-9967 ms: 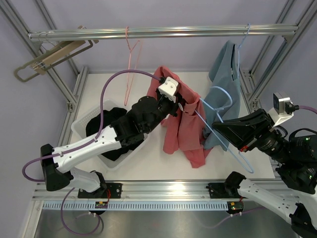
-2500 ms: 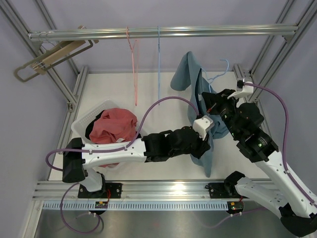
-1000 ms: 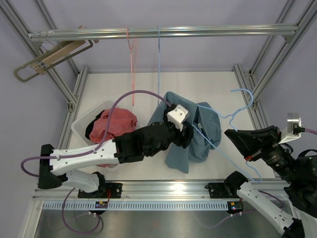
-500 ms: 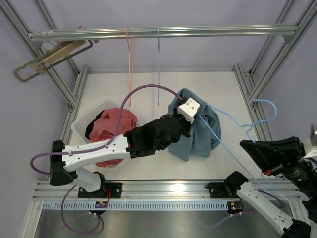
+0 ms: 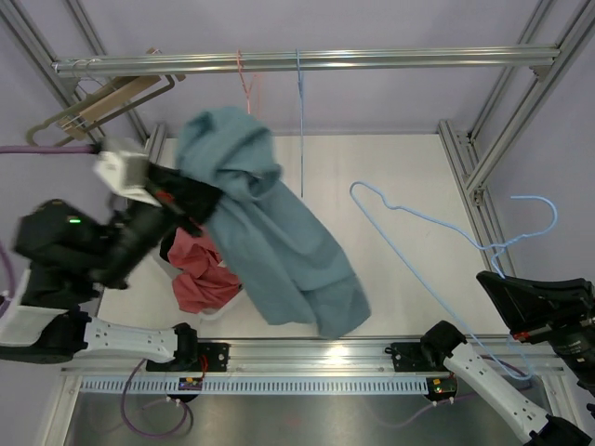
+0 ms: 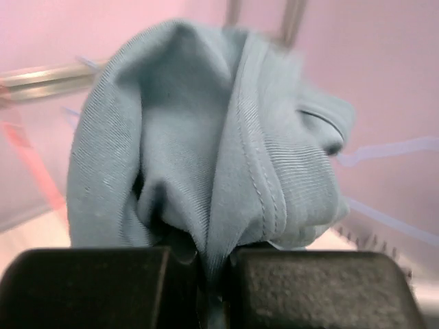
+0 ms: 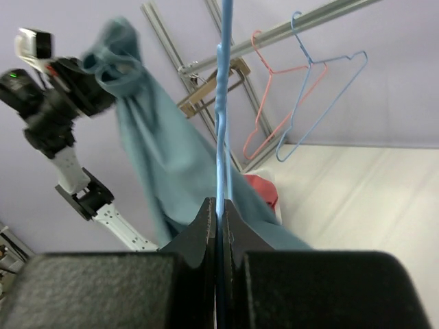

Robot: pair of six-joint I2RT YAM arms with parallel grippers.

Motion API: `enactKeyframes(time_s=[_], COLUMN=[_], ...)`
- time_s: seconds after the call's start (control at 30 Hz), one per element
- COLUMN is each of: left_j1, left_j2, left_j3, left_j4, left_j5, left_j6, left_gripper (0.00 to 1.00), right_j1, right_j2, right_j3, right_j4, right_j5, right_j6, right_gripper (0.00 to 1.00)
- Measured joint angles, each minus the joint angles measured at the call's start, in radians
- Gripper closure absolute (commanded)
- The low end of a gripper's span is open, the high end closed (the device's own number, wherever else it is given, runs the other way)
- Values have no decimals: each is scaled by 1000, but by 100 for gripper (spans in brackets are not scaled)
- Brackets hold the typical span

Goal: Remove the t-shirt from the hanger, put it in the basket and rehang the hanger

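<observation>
Basket (image 5: 218, 310): white, at 8 o'clock on the tabletop (image 5: 409, 177), with a red garment (image 5: 197, 279) heaped inside.
Left arm: raised high at 9 o'clock, left claw (image 6: 215, 264) clenched on a bunched fold of the blue t-shirt (image 5: 270, 242).
T-shirt: clear of the hanger, hanging from that claw and draping toward 6 o'clock past the basket.
Right arm: raised high at 4 o'clock, right claw (image 7: 219, 209) pinched tight on the wire of the bare light-blue hanger (image 5: 418, 218).
Rail (image 5: 372, 59): across 12 o'clock, with a pink hanger (image 5: 244, 79) and a blue hanger (image 5: 299, 102) hooked on it.
</observation>
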Motion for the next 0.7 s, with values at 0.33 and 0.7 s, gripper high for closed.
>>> enactKeyframes(time_s=[0.33,0.7], left_j1=[3,3], left_j2=[-120,-3], left_j3=[227,96], left_j4=[-47,386], left_j5=[-371,-462], left_j6=[261,795], left_gripper=[100,100], right_j1=[0,0], right_j2=[43,175], right_j3=[-67,-193], right_j4=[24,94], right_j5=[0,0], right_j6=[-13,-39], right_gripper=[100,100])
